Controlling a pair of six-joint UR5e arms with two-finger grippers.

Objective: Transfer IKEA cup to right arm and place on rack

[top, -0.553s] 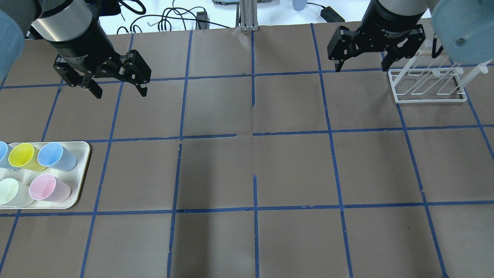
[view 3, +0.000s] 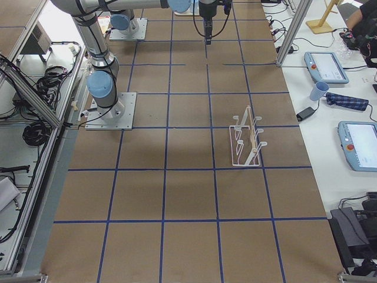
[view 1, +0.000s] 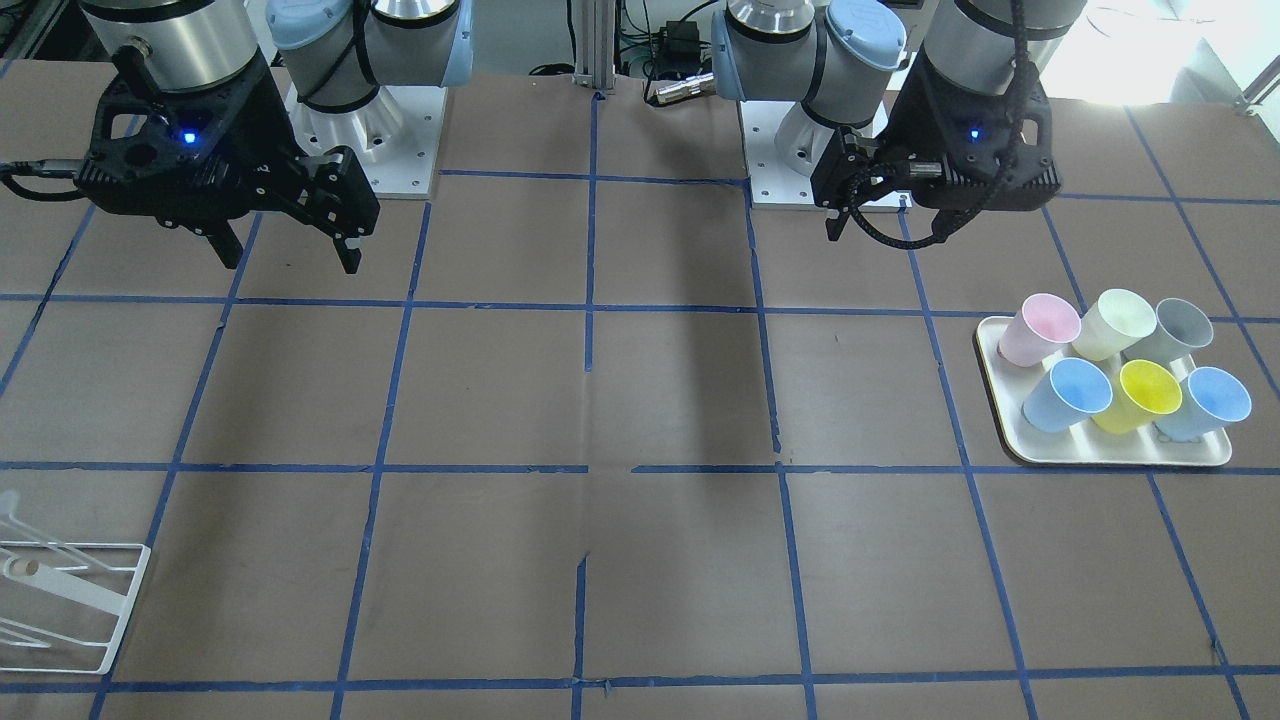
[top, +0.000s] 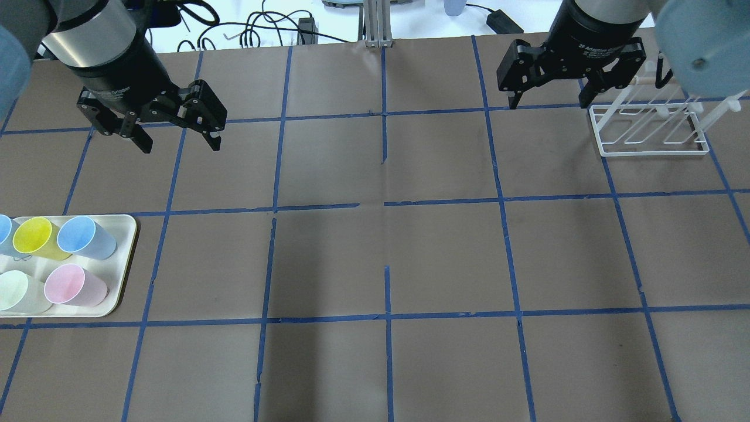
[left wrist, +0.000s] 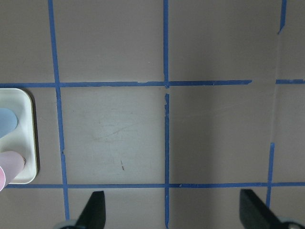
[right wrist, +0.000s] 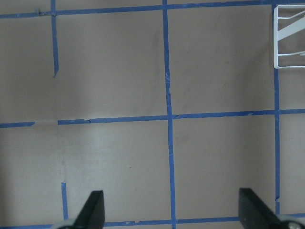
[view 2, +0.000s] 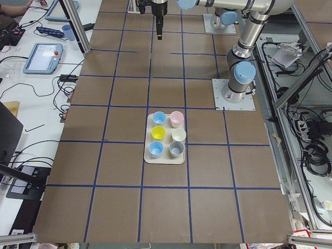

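- The IKEA cup (top: 35, 237) stands mouth up in the tray (top: 126, 264), between two light blue cups (top: 82, 237).
- The left arm (top: 111, 64) hangs above the worktop (top: 375, 258), apart from the tray, jaws released and empty.
- The right arm (top: 592, 29), far from the tray, also has released, empty jaws.
- The rack (top: 650, 149) stands well apart from the tray.

Viewed from my remote station: white print beginning "2F Adaptive" on the black body of the right gripper (top: 548, 104), overhead view; similar print on the left gripper (top: 180, 146) too blurred for me to read.
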